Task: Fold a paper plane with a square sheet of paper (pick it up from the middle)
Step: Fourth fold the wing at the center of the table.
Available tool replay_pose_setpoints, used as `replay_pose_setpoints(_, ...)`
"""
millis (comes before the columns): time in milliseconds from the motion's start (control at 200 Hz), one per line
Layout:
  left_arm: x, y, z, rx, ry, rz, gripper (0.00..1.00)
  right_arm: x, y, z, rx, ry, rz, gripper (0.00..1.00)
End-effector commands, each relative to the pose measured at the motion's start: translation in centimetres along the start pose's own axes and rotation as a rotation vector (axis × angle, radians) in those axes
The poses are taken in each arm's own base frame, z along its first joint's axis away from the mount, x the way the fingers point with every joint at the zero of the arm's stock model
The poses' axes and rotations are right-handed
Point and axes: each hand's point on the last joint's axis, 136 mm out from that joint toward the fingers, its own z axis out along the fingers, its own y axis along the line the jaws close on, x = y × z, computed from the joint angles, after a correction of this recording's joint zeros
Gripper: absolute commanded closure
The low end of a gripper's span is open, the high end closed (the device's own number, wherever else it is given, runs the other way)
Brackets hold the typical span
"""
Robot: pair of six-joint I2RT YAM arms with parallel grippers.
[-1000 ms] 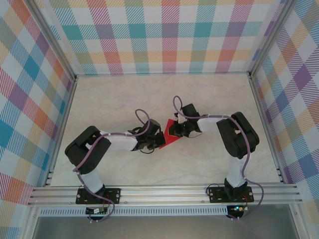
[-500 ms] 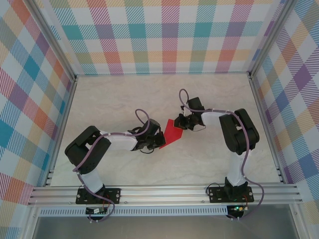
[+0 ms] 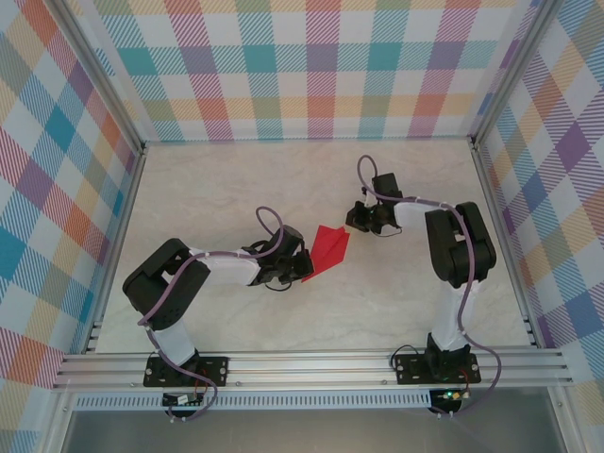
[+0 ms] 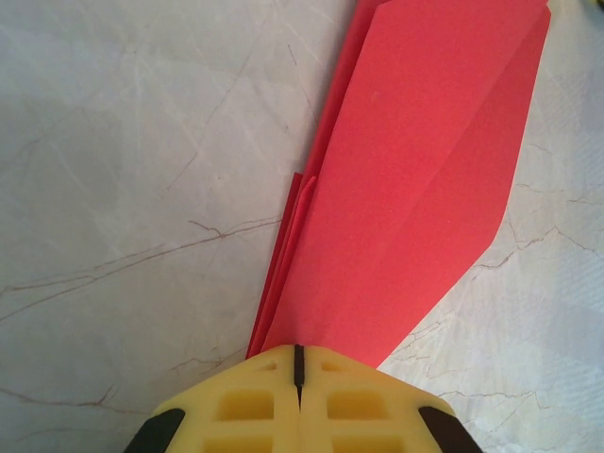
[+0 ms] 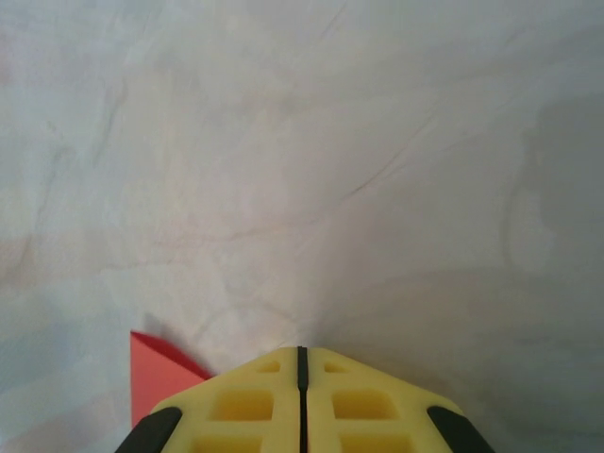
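Top cam: paper plane (image 3: 328, 250) = narrow red dart, creased, lying on the marble table (image 3: 208, 179) about mid-width, long axis diagonal, narrow end near-left, wide end far-right. L gripper (image 3: 298, 269) sits at the narrow end, touching it. R gripper (image 3: 356, 220) is just beside the wide end, small gap, not touching. Room: open marble on the far side and out to both sides. Plaid walls (image 3: 311, 66) are well apart from the paper. Near rail (image 3: 311, 363) is well apart too, w/ both arm bodies between.

L wrist: L gripper (image 4: 298, 357) fingers pressed together, only a thin seam showing. Narrow end of the plane (image 4: 415, 179) runs into the tips right at the seam, reads as a pinch. Top flap is flat, smooth red. Right edge is long and straight down to a corner, then cuts back toward the tips. Left side shows stacked fold layers w/ offset edges. Wide end is cropped at frame top. Bare marble either side.

R wrist: R gripper (image 5: 301, 359) fingers pressed together, nothing between them. Red corner of the plane (image 5: 159, 370) pokes out low-left beside the fingers. Open marble ahead.
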Motion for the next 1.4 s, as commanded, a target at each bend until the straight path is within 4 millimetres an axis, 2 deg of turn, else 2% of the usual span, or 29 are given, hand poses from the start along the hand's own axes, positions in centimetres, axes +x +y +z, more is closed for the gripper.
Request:
replay_pose_setpoints(0, 4.0, 6.0, 0.3, -0.193, 0.141, -0.02, 0.96, -0.8, 1.8, -2.1, -0.024, -0.035, -0.045, 0.92)
replay_pose_setpoints(130, 3.8, 5.8, 0.3, -0.19, 0.135, -0.022, 0.95, 1.0, 3.7, -3.9, -0.112, -0.015, -0.047, 0.89)
replay_pose_setpoints(260, 3.8, 5.7, 0.4, -0.185, 0.134, -0.023, 0.96, 4.4, 5.0, -4.5, -0.177, 0.041, -0.027, 0.88)
replay_pose_setpoints(470, 3.8, 5.7, 0.5, -0.183, 0.137, -0.026, 0.96, 10.0, 7.3, -2.7, -0.196, 0.183, -0.061, 0.91)
replay_pose_setpoints(705, 3.8, 5.4, 0.5, -0.165, 0.135, -0.026, 0.96, 13.0, 8.3, -0.4, -0.185, 0.279, -0.079, 0.98)
replay_pose_setpoints(895, 4.0, 5.5, 0.5, -0.167, 0.139, -0.027, 0.97, 14.1, 8.0, 0.9, -0.168, 0.319, -0.08, 1.0)
replay_pose_setpoints(1030, 4.0, 5.7, 0.5, -0.17, 0.14, -0.029, 0.97, 14.3, 7.6, 1.2, -0.154, 0.333, -0.09, 1.0)
replay_pose_setpoints(1395, 4.4, 6.1, 0.4, -0.182, 0.152, -0.03, 0.98, 12.5, 6.7, 2.2, -0.083, 0.297, -0.103, 1.0)
